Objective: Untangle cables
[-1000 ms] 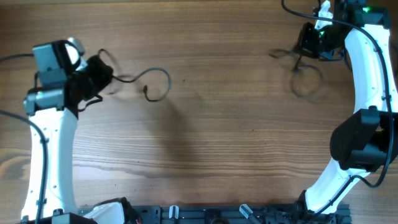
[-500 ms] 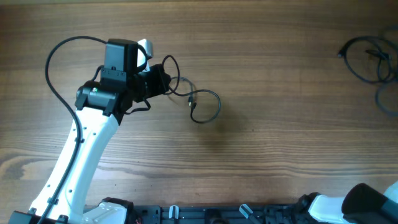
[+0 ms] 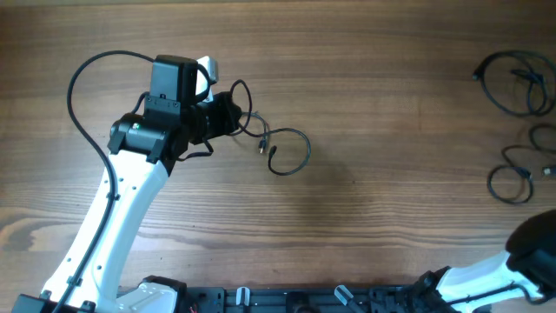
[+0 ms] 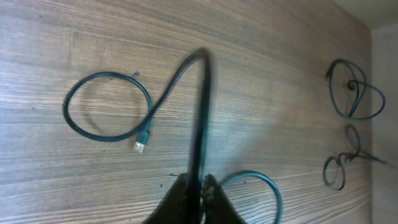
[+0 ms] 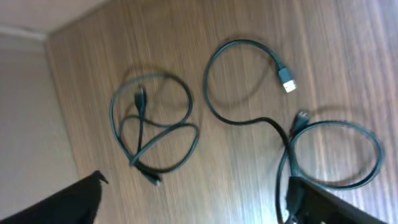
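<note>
My left gripper (image 3: 228, 115) sits left of the table's middle, shut on a thin black cable (image 3: 300, 135). That cable curls into a small loop above the wood to its right. In the left wrist view the jaws pinch this cable (image 4: 200, 112). It arches up and drops into a flat loop ending in a small plug (image 4: 142, 145). Two more cables lie at the far right, an upper coil (image 3: 521, 78) and a lower loop (image 3: 491, 183). My right gripper (image 5: 196, 180) hangs open above them, over a double coil (image 5: 138, 118) and a plugged cable (image 5: 283, 74).
The right arm (image 3: 530, 248) reaches in from the bottom right corner. A thicker black wire (image 3: 82, 74) arcs from the left arm's wrist. A dark rail (image 3: 304, 300) runs along the near edge. The right-hand cables lie close to the table's right edge.
My left gripper has carried its cable from the far left toward the middle. My right arm has left the top right corner, and the cables it was over now lie loose there.
</note>
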### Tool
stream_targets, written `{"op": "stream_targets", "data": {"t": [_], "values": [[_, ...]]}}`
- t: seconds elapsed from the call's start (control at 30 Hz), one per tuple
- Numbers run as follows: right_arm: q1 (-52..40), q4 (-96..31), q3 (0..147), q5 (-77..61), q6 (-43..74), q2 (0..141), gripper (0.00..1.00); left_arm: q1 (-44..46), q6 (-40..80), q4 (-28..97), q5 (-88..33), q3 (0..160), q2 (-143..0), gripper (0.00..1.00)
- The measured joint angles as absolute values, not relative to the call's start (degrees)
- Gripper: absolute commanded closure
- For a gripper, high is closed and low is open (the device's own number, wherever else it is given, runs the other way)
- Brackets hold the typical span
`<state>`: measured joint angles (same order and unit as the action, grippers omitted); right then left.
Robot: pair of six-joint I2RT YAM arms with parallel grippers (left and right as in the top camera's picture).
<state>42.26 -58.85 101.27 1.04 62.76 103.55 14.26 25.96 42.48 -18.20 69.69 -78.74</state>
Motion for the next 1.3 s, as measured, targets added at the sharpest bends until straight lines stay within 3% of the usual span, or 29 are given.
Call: {"op": "stream_targets", "data": {"t": [0.1, 0.13, 0.17, 0.2, 0.3, 0.37, 0.53, 0.73, 0.93, 1.1, 1.27, 1.3], "values": [[42.28, -57.69, 101.25, -5.19, 59.42, 104.18, 0.01, 14.26, 26.09, 42.92, -17.8, 69.69, -78.74, 0.83], [42.28, -57.32, 101.25, -7.92, 57.93, 104.18, 0.08, 14.26, 26.09, 43.13, -17.76, 69.69, -78.74, 0.83], [42.26, -56.42, 101.25, -12.91, 54.96, 104.18, 0.09, 14.26, 26.09, 43.16, -17.61, 69.69, -78.74, 0.83], [42.15, -55.42, 101.23, -17.15, 52.18, 104.18, 0.08, 14.26, 26.09, 43.13, -17.56, 69.69, -78.74, 0.78], [40.66, -53.76, 101.23, -31.59, 40.36, 104.18, 0.01, 14.26, 25.91, 43.07, -17.3, 69.69, -78.74, 0.2], [37.87, -54.02, 101.23, -38.04, 33.93, 104.18, 0.01, 14.26, 26.06, 42.89, -17.19, 69.69, -78.87, 0.0], [26.13, -57.21, 101.23, -44.47, 20.88, 104.18, 0.01, 13.52, 29.65, 43.55, -14.79, 69.67, -81.23, 0.0], [4.8, -57.71, 101.23, -42.5, 10.04, 104.18, 0.01, -2.0, 37.69, 45.06, -8.88, 69.63, -80.68, 0.0], [-19.25, -56.4, 101.23, -33.08, 9.23, 104.62, 0.03, -10.5, 38.94, 47.59, -5.17, 69.6, -80.68, 0.0], [-31.99, -52.05, 101.23, -30.85, 13.08, 113.3, 0.27, -14.22, 38.96, 48.05, -4.05, 69.6, -80.73, 0.0], [-36.69, -47.42, 100.73, -29.69, 15.84, 120.6, 0.71, -14.22, 38.98, 48.69, -4.08, 69.6, -81.01, 0.0], [-36.93, -46.37, 100.73, -28.69, 17.61, 121.47, 0.85, -14.22, 39.0, 48.69, -4.08, 69.6, -81.03, 0.0]]}}
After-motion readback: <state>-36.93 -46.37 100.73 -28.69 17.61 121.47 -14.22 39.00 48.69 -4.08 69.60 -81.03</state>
